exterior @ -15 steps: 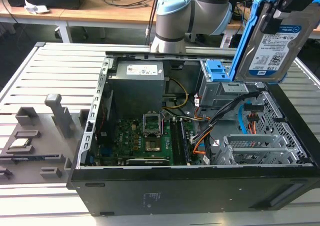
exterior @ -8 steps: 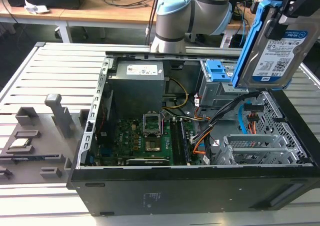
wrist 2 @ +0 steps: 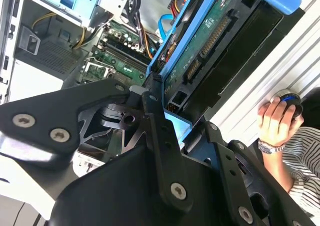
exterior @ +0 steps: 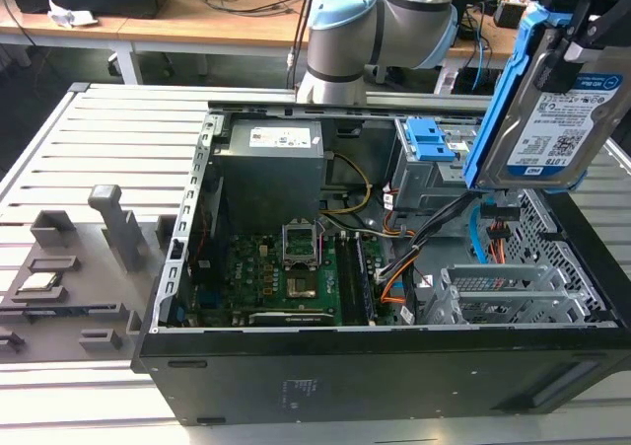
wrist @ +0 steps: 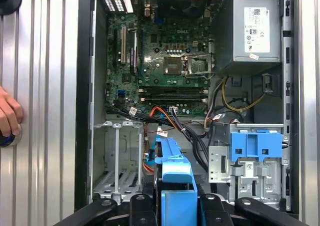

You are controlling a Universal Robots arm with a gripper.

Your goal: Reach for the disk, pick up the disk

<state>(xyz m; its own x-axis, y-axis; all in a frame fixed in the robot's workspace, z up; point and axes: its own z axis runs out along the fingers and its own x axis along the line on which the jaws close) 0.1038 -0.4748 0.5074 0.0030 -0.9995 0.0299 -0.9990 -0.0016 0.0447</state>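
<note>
The disk [exterior: 554,110], a silver drive with a white-and-blue label and a blue bracket along its edges, hangs tilted above the right end of the open computer case [exterior: 296,386]. My gripper [exterior: 575,26] is shut on its upper edge. In the second wrist view the disk [wrist 2: 210,40] shows its green circuit board and blue frame, clamped between the black fingers [wrist 2: 150,110]. In the first wrist view the blue bracket of the disk [wrist: 175,178] sits between the two fingers, above the empty metal drive cage [wrist: 117,161].
Inside the case lie the motherboard [exterior: 286,272], the grey power supply [exterior: 271,169], a blue drive bay [exterior: 431,139] and loose cables [exterior: 434,228]. Grey fixtures [exterior: 113,223] stand on the slatted table at the exterior view's left. A person's hand [wrist 2: 275,118] rests beside the case.
</note>
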